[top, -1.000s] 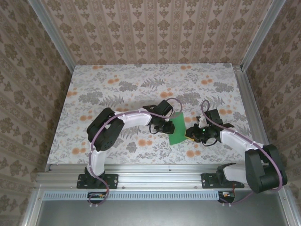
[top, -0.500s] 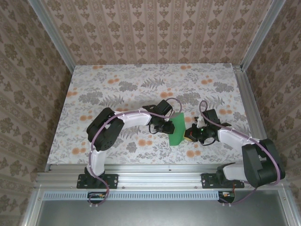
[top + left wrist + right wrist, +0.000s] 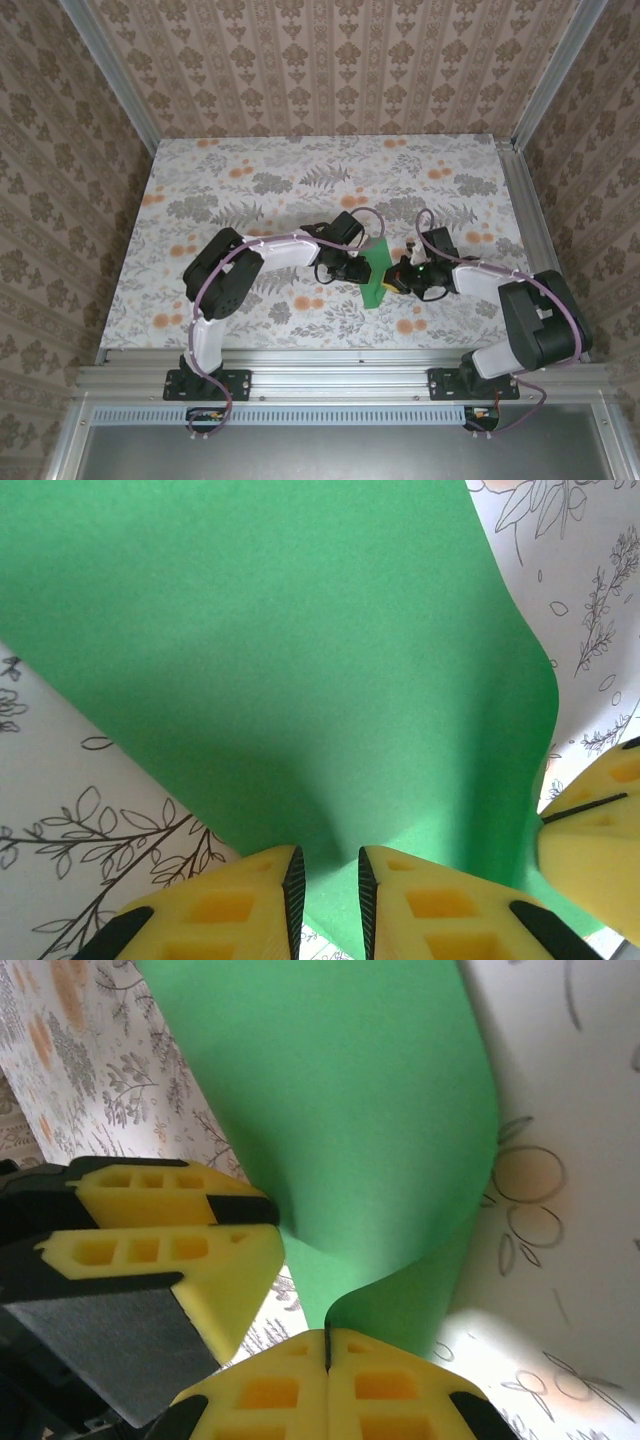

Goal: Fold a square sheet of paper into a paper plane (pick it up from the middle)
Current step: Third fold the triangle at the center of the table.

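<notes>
The table [image 3: 250, 170] is a flat top covered in a print of grey leaves and orange flowers on a pale ground. A metal rail [image 3: 330, 370] runs along its near edge. One thing sits on the print: a bright-green sheet of paper [image 3: 372, 290], a little right of the middle and toward the near edge. It does not lie flat. It bows upward and curls over along one side, and how much of its underside touches the top cannot be told.
</notes>
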Controlling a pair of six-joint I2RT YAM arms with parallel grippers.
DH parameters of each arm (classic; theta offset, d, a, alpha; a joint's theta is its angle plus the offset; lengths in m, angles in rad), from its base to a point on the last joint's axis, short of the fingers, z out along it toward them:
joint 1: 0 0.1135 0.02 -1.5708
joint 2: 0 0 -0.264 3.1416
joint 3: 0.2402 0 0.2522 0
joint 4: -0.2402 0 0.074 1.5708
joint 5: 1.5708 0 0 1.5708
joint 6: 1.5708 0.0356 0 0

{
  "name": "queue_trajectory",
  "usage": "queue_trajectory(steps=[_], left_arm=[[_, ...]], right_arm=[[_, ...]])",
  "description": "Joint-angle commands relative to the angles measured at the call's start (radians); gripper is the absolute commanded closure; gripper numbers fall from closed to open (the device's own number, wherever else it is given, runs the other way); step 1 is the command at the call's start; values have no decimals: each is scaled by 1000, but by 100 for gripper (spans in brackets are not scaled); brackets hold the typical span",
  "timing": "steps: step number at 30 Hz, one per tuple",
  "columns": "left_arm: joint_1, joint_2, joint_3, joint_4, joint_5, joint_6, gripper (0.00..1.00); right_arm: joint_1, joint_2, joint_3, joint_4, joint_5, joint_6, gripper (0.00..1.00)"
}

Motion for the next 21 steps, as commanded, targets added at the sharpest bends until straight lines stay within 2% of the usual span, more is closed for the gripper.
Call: queue_trajectory(steps=[1, 21], left_arm=[[12, -12, -34, 5, 16, 5, 75], [55, -49, -106, 132, 96, -63, 75]], right_arm=[[14, 34, 34, 42, 4, 26, 99], [57, 184, 115, 43, 62, 16, 98]])
